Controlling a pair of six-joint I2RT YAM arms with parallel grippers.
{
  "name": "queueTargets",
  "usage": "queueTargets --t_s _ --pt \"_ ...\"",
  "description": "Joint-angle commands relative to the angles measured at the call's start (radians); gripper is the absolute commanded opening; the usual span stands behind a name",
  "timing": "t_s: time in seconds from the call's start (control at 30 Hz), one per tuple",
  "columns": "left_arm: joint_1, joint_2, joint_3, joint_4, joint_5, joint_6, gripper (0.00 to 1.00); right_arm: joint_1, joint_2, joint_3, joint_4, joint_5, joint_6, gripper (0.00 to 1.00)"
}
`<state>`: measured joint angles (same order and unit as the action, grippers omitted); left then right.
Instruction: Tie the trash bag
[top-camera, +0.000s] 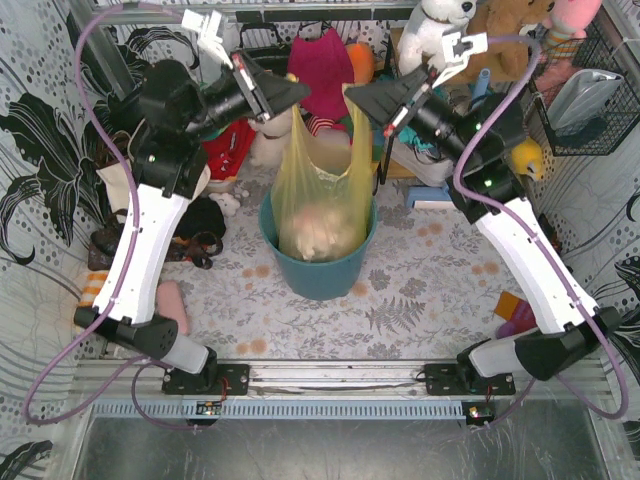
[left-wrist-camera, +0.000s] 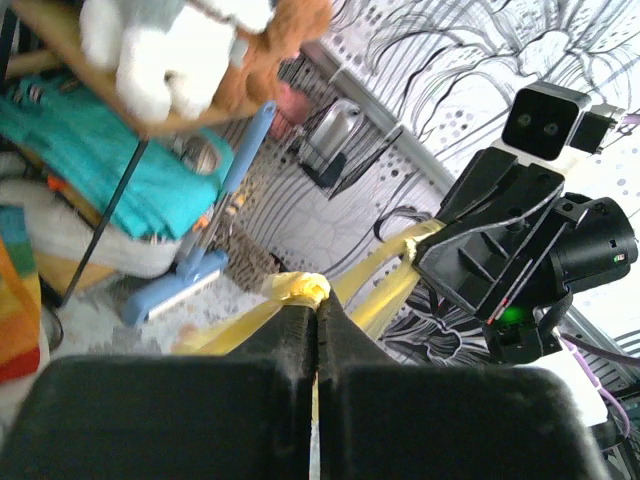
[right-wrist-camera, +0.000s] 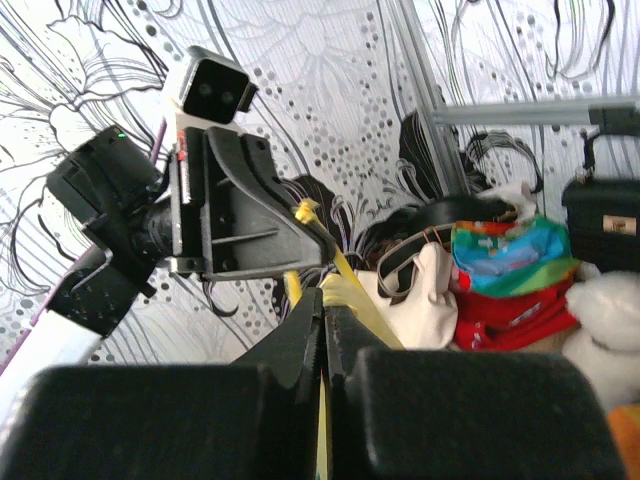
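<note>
Left gripper (top-camera: 302, 94) and right gripper (top-camera: 349, 96) each pinch a taut trash bag (top-camera: 318, 190) flap; harder pulling could tear it.

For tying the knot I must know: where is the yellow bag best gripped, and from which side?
The bag by its ear flaps, each from its outer side, as the left pincer and right pincer hold them: thin stretched strips, while the body bulges inside the bin.

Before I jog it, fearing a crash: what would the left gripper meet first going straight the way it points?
Likely the right gripper, facing the left gripper, both shut on the thin translucent yellow plastic trash bag; depth uncertain.
</note>
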<state>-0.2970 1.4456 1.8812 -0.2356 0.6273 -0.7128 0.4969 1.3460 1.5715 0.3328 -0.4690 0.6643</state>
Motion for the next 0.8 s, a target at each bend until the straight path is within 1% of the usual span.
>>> queueTargets --t_s 0.0,0.07,0.17,0.23,0.33,0.37,0.43,0.5,0.53,0.6,0.67,0.77 --pt "0.006 0.045 0.257 0.036 0.062 -0.023 0.02 0.000 0.045 0.250 -0.007 -0.045 -0.033 0.00" --pt "0.006 0.031 0.214 0.083 0.084 -0.054 0.02 0.000 0.043 0.250 0.008 -0.059 -0.020 0.00" --pt "0.007 -0.069 0.017 0.168 0.070 -0.074 0.02 -0.001 0.002 0.137 0.056 -0.062 0.020 0.00" --pt "0.007 -0.139 -0.106 0.161 0.020 -0.046 0.04 0.000 -0.032 0.035 0.086 -0.050 0.041 0.00" --pt "0.009 -0.206 -0.205 0.093 -0.064 0.010 0.12 0.000 -0.067 -0.079 0.109 -0.031 0.053 0.00" --pt "0.009 -0.219 -0.217 0.066 -0.087 0.029 0.17 0.000 -0.071 -0.090 0.104 -0.030 0.052 0.00" --pt "0.009 -0.232 -0.208 0.003 -0.136 0.066 0.31 0.000 -0.074 -0.087 0.090 -0.029 0.043 0.00" --pt "0.010 -0.235 -0.175 -0.049 -0.178 0.098 0.37 0.000 -0.072 -0.073 0.077 -0.037 0.037 0.00" --pt "0.010 -0.238 -0.156 -0.063 -0.191 0.106 0.38 0.000 -0.071 -0.067 0.075 -0.042 0.036 0.04" --pt "0.011 -0.240 -0.121 -0.073 -0.196 0.115 0.41 0.000 -0.073 -0.051 0.062 -0.050 0.031 0.17" --pt "0.010 -0.237 -0.075 -0.081 -0.189 0.117 0.43 0.000 -0.076 -0.025 0.018 -0.045 0.014 0.26" --pt "0.010 -0.228 -0.024 -0.099 -0.169 0.118 0.50 0.000 -0.091 -0.005 -0.034 -0.026 -0.007 0.32"
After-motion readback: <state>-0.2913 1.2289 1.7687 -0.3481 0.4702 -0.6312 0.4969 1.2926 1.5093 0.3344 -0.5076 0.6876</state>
